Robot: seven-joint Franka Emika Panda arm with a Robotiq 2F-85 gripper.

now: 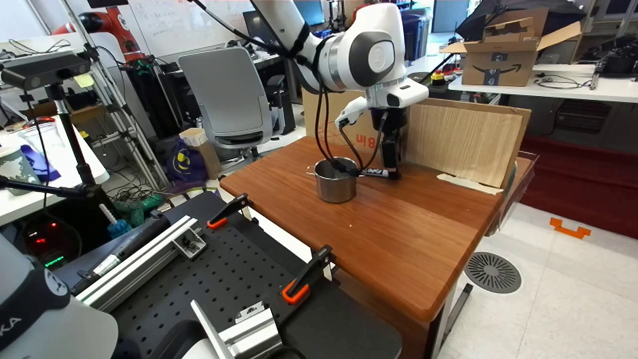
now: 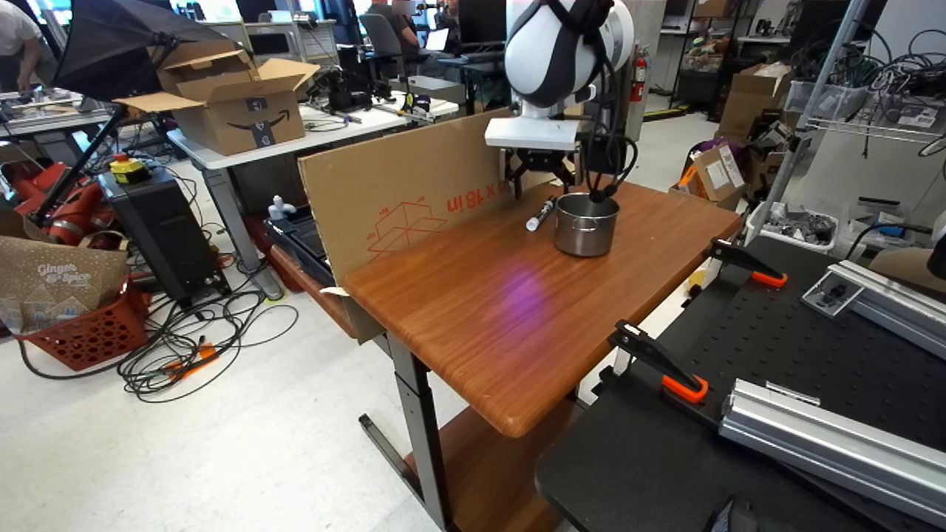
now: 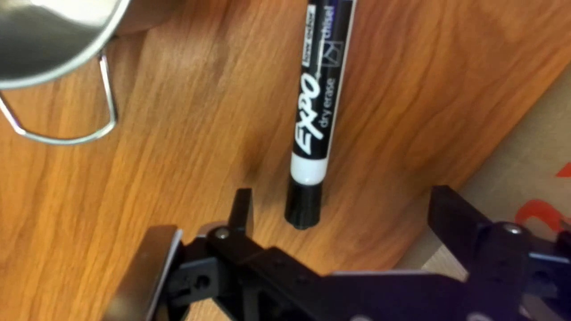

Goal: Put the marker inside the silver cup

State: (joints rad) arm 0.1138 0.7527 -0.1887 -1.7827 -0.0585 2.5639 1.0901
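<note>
Far to the left of the silver cup (image 1: 336, 189), in an exterior view, a tripod-mounted camera (image 1: 45, 70) is seen; behind the cup and to its left, a gray office chair (image 1: 224, 94) is placed; in front of the cup, two orange-tipped clamps (image 1: 309, 271) are seen on a black perforated board (image 1: 239, 269); the cup is stood upright on the brown tabletop (image 1: 398, 234), a wire handle (image 3: 64, 141) being shown at its side in the wrist view; black cables (image 1: 349, 169) are seen crossing its rim, and whether the rim is touched cannot be told; just to the right of the cup, the marker (image 1: 375, 173) is laid on the tabletop, outside the cup and apart from it; past the marker, right of the cup, the gripper (image 3: 341, 191) is released, its fingers (image 3: 243, 209) spread wide, and the marker's dark end is seen between them in the wrist view, ungrasped; behind the cup and farther right, a cardboard panel (image 1: 463, 142) is stood on edge; well behind the cup, far right, an opened cardboard box (image 1: 498, 65) is set on a white table (image 1: 608, 92).
</note>
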